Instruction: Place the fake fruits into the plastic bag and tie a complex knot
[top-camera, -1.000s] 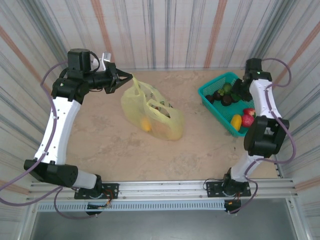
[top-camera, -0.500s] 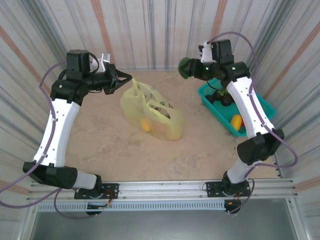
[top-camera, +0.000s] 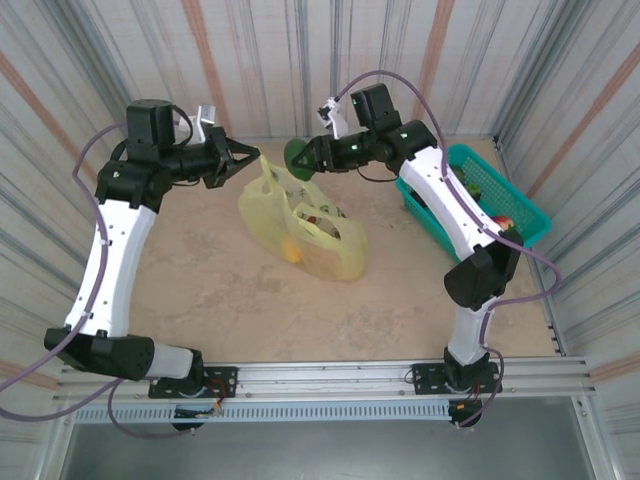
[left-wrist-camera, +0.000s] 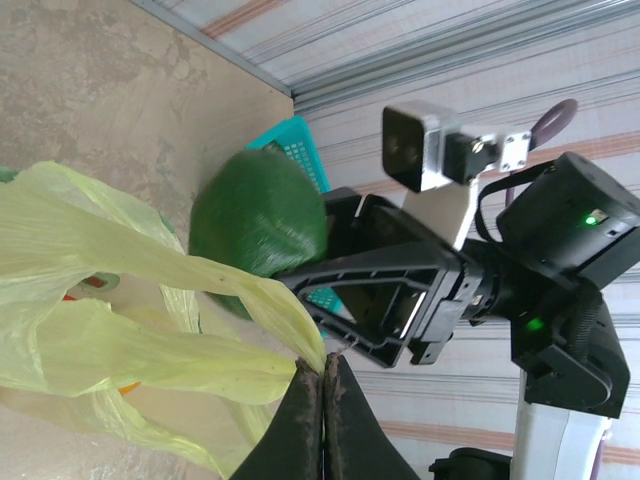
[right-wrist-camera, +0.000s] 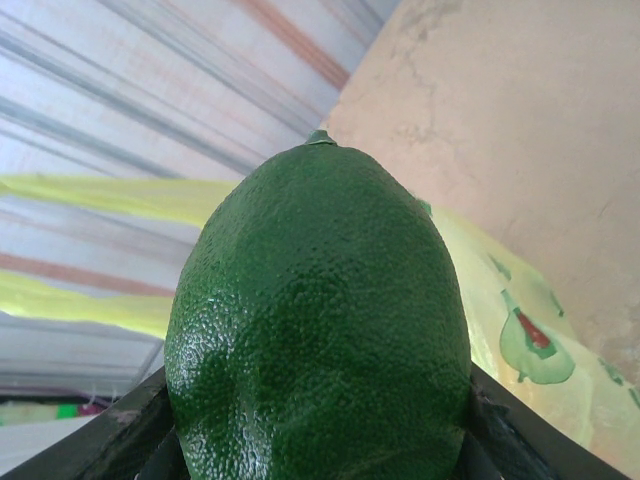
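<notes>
The pale yellow-green plastic bag (top-camera: 325, 245) lies mid-table with several fake fruits inside, one of them orange (top-camera: 291, 250). My left gripper (top-camera: 256, 160) is shut on one of its handles (left-wrist-camera: 262, 300) and holds it up, the fingertips (left-wrist-camera: 323, 366) pinched tight on the film. My right gripper (top-camera: 303, 156) is shut on a dark green fake fruit (top-camera: 295, 155), held just above the bag's raised mouth and close to the left gripper. In the right wrist view the pebbled green fruit (right-wrist-camera: 320, 320) sits between the fingers, with the bag (right-wrist-camera: 520, 310) beyond it.
A teal plastic basket (top-camera: 520, 205) stands at the right wall behind the right arm, with a red fruit (top-camera: 505, 222) and others in it. Corrugated walls close in the back and both sides. Bare table lies in front of the bag.
The right arm has swung left from the basket to the bag's mouth, carrying the green fruit. The left gripper has kept the handle raised, almost still.
</notes>
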